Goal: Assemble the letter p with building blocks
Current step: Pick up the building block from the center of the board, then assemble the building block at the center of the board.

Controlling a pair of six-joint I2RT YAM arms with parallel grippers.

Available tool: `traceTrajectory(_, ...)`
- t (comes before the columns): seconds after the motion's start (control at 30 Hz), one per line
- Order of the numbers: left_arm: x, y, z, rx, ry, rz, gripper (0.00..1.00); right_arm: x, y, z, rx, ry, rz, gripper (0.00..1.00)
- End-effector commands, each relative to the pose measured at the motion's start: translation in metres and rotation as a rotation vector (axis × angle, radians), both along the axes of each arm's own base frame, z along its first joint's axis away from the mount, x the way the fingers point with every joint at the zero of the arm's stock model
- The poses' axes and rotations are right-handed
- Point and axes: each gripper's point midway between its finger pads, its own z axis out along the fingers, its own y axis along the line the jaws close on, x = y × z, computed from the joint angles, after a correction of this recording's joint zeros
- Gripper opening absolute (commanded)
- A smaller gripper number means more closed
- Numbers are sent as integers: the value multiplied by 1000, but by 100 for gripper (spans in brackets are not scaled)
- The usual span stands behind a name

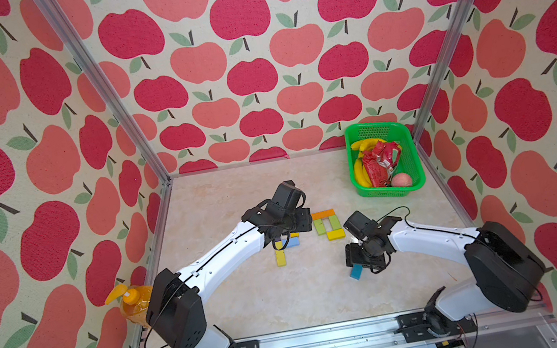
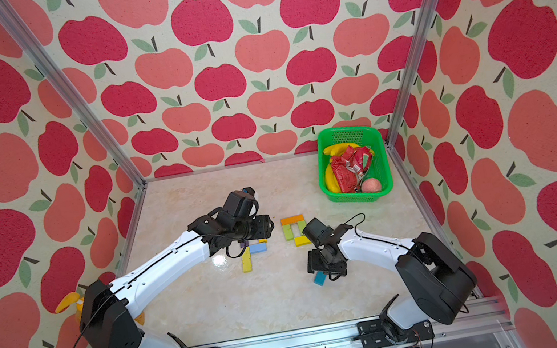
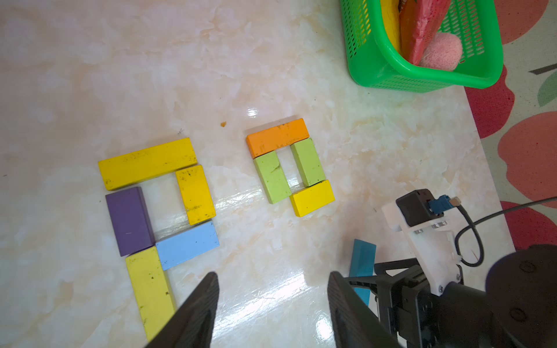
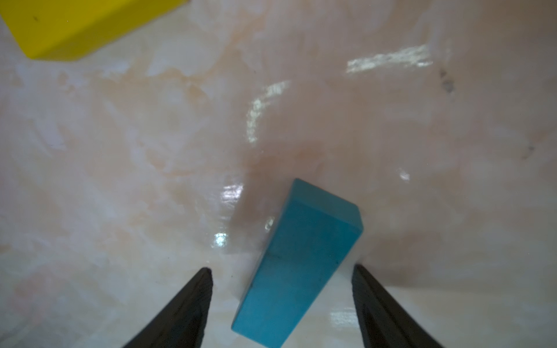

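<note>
1 letter p (image 3: 129, 221) is built; the blue block (image 1: 356, 272) is left loose at 5 o'clock of a 4-block loop (image 1: 319, 227); left gripper (image 3: 272, 277) is part open, empty, and right gripper (image 4: 281, 268) is closing around the blue block.

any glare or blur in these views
Left wrist: glare streaks on the table, blocks sharp. Right wrist: soft, yellow block blurred, glints beside the blue block. In a top view: one bright spot by the left arm.

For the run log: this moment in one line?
left gripper open | right gripper open around blue block | yellow-purple P complete | orange-green P lacks stem
</note>
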Motion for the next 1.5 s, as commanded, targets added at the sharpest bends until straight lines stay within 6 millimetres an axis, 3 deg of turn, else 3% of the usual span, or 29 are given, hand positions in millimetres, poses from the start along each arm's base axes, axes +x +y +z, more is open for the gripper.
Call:
traceTrajectory(0.0,5,17,2,16,-27,38,61,-4,0,-12,-11,25,1,57)
traceTrajectory(0.13,10,31,-1,23,-19,74,61,0,2,-7,-24,11,40,4)
traceTrajectory(0.17,11,33,-1,25,-20,81,61,4,2,-1,-31,-7,55,0)
traceTrajectory(0.33,12,42,-4,31,-13,102,61,47,15,57,-70,-183,187,0)
traceTrajectory(0.47,10,48,-5,33,-7,121,61,70,41,77,-51,-217,288,0)
traceTrajectory(0.67,6,58,-7,37,4,154,61,80,82,68,42,-193,359,0)
traceTrajectory(0.83,4,68,-9,38,7,181,61,76,100,51,73,-164,394,0)
traceTrajectory(1.47,7,70,-17,47,34,183,60,61,103,22,48,-97,380,2)
